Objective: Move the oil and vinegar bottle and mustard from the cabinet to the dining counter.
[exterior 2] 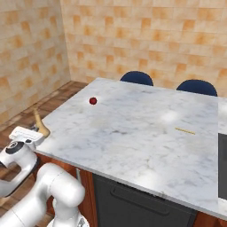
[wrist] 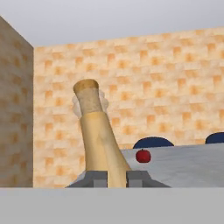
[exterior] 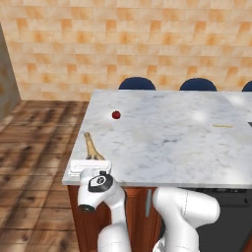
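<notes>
1. The pincer [wrist: 116,178] is clenched on the oil and vinegar bottle [wrist: 99,140], its two tips pressed against the flask low on its body, one to each side.
2. The bottle rises from between the tips, leaning a little, its thin neck and lipped top above the pincer. In the left base view it [exterior: 92,147] is at the near corner of the dining counter [exterior: 172,142], just ahead of the pincer [exterior: 90,169]; whether its base rests on the slab I cannot tell.
3. Handling, as a judgement: it looks rigid, smooth and light, likely glass or ceramic, so slippery and breakable. The long neck makes it top-heavy in a tilt.
4. The wide lower body, where the tips sit now, seems the safest hold; the neck would pivot.
5. Beyond the pincer, farther across the counter, lies a small red apple [wrist: 143,155], well apart from the bottle.
</notes>
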Motion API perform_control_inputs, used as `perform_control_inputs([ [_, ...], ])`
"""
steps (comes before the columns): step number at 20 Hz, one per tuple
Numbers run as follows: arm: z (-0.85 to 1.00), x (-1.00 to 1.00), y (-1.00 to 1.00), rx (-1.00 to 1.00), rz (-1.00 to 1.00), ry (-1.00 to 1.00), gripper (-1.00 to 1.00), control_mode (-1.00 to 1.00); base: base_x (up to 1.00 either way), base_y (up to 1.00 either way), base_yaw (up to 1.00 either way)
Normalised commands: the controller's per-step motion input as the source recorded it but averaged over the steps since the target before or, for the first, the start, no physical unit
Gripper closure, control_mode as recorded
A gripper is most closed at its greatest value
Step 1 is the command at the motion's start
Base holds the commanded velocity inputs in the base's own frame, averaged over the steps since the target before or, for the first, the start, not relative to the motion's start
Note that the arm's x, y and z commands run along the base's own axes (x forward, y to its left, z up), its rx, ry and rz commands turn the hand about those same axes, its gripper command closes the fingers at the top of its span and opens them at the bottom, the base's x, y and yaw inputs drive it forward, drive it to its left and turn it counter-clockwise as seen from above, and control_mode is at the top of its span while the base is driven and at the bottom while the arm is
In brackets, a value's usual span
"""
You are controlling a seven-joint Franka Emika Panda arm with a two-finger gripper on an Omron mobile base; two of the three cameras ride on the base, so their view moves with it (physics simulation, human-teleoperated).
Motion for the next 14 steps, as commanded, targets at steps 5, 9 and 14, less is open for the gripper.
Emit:
perform_control_inputs([
  [5,-0.43,0.00,-0.05,0.14,0.01,0.01,1.00,-1.00,0.00,0.00,0.00],
  [9,-0.36,-0.09,-0.09,0.10,0.00,0.00,-1.00,-1.00,0.00,0.00,0.00],
  [14,-0.21,-0.19,-0.04,0.10,0.00,0.00,-1.00,-1.00,0.00,0.00,0.00],
])
